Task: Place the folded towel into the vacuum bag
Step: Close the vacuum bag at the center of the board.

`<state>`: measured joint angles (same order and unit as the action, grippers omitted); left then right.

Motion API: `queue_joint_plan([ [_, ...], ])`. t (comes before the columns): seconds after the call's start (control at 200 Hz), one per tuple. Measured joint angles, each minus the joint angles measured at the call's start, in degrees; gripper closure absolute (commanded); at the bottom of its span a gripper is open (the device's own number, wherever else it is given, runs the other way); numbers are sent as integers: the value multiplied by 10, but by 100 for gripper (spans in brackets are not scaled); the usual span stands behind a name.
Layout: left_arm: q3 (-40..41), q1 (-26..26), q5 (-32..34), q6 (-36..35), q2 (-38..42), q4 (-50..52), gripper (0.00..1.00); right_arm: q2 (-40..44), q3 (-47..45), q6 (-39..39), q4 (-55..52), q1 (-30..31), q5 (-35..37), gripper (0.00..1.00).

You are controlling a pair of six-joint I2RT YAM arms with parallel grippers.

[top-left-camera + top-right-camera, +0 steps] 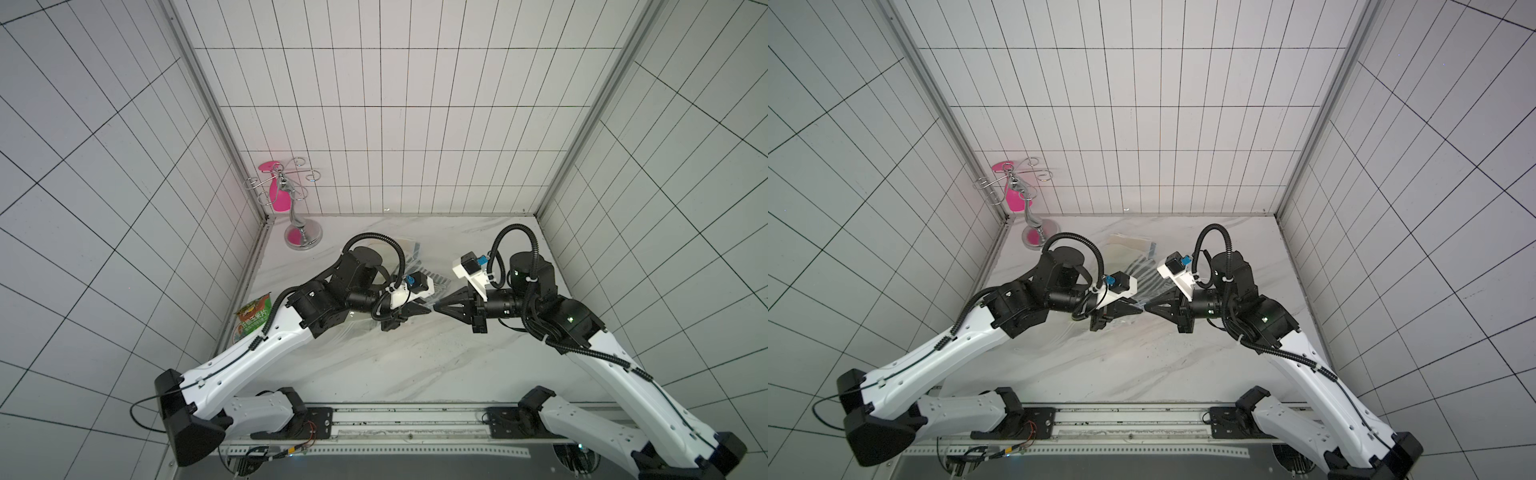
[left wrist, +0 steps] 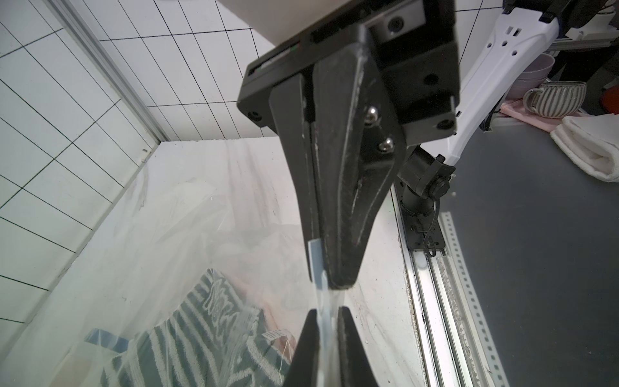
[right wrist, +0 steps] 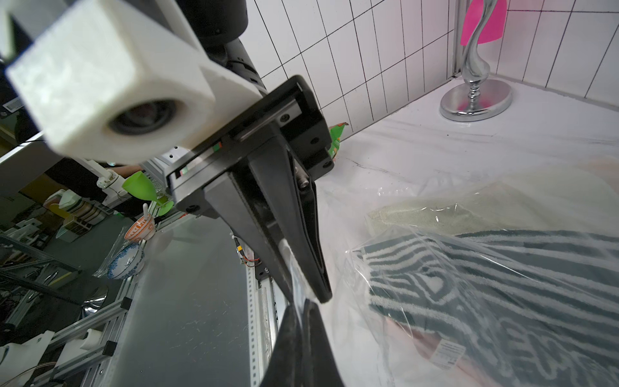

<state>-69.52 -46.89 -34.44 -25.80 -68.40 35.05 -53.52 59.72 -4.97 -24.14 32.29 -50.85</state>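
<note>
The vacuum bag (image 2: 160, 231) is clear crinkly plastic lying on the marble table, also seen in the right wrist view (image 3: 365, 335). The folded towel (image 2: 207, 335), dark green with white stripes, lies inside it and shows through the plastic (image 3: 502, 295) (image 1: 1144, 278). My left gripper (image 2: 326, 323) (image 1: 428, 309) and right gripper (image 3: 299, 318) (image 1: 437, 309) meet tip to tip over the table's middle. Each is shut on the bag's edge strip, which runs between both pairs of jaws. In a top view the arms hide most of the bag.
A chrome stand (image 1: 303, 239) with a pink piece is in the back left corner. A green and orange snack packet (image 1: 252, 318) leans on the left wall. A pale cream cloth (image 3: 435, 209) shows through the plastic behind the towel. A metal rail (image 1: 407, 419) lines the front edge.
</note>
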Motion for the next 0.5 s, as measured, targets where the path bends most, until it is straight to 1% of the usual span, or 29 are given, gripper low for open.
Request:
queue_joint_plan([
  [0.22, -1, 0, 0, -2, -2, -7, 100, 3, 0, -8, 0, -8, -7, 100],
  [0.385, -35, -8, 17, -6, -34, 28, 100, 4, 0, -8, -10, -18, -2, 100],
  [0.5, -44, -14, 28, -6, -48, 39, 99, 9, 0, -5, -28, -22, 8, 100],
])
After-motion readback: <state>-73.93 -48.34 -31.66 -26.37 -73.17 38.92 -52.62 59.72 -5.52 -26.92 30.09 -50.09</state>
